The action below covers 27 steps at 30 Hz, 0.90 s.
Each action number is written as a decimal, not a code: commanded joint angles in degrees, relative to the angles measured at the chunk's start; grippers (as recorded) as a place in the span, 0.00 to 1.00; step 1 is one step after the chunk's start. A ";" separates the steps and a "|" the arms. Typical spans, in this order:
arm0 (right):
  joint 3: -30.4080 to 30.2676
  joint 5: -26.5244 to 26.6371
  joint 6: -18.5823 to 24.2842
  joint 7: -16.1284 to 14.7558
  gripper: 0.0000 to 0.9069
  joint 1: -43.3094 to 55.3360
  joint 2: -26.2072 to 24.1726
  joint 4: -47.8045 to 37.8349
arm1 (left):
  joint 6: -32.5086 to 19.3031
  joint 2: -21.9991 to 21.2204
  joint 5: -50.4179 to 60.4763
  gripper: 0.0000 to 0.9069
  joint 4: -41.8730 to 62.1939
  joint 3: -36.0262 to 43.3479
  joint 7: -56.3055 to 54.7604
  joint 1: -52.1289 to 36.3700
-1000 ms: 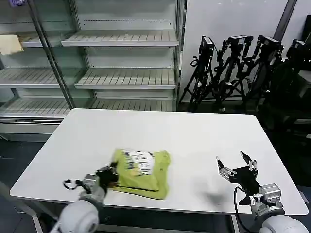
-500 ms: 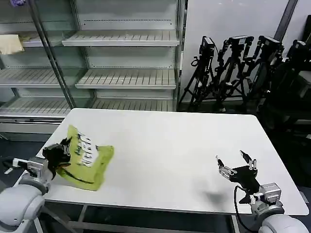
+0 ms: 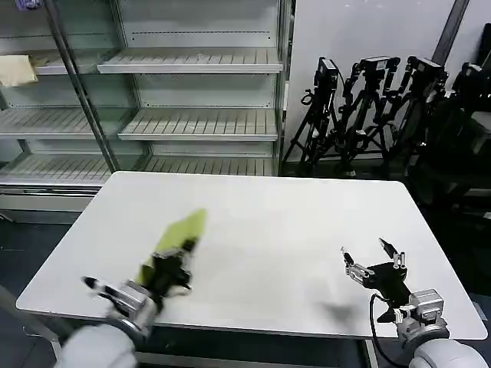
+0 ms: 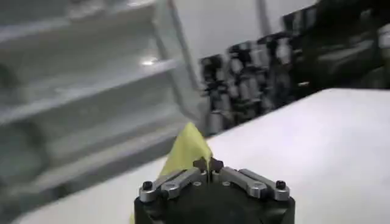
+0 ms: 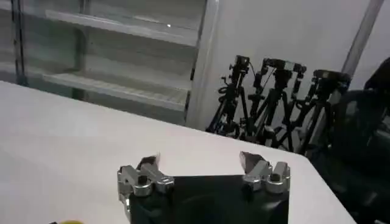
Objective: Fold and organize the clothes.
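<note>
My left gripper [image 3: 175, 264], jaws clamped on the lime T-shirt [image 3: 178, 236], has swung it back inward; folding incomplete. Right gripper [image 3: 374, 259] idle, jaws apart.

A robot test lab staged like a shop corner.

A plain white worktop [image 3: 307, 222] stands before bare, slatted retail shelving [image 3: 192, 92] with metal uprights. Beside it, against a blank white wall panel [image 3: 360, 31], a cluster of black camera tripods [image 3: 368, 107] is parked, the sort of recording gear a lab keeps.
</note>
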 commanded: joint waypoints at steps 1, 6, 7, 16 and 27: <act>0.08 0.26 -0.13 0.09 1.00 1.08 -0.67 0.05 | -6.26 -19.14 23.01 0.01 11.83 31.08 -0.96 -2.37; 0.77 0.43 0.00 -0.01 1.00 1.22 -1.46 0.10 | -7.53 -23.70 22.87 0.02 19.30 28.55 -1.37 -10.31; 1.09 0.42 0.10 -0.23 1.00 1.44 -1.68 0.08 | -7.43 -23.78 22.55 0.02 19.95 28.35 -1.35 -11.27; 1.21 0.71 1.69 -0.69 1.00 7.22 -2.42 -1.66 | -9.92 -23.97 13.70 1.00 22.70 26.69 -2.25 -16.62; -0.85 3.23 2.75 -0.27 1.00 13.37 -3.37 -5.18 | -10.55 -17.50 6.74 1.00 15.34 9.11 0.71 -21.57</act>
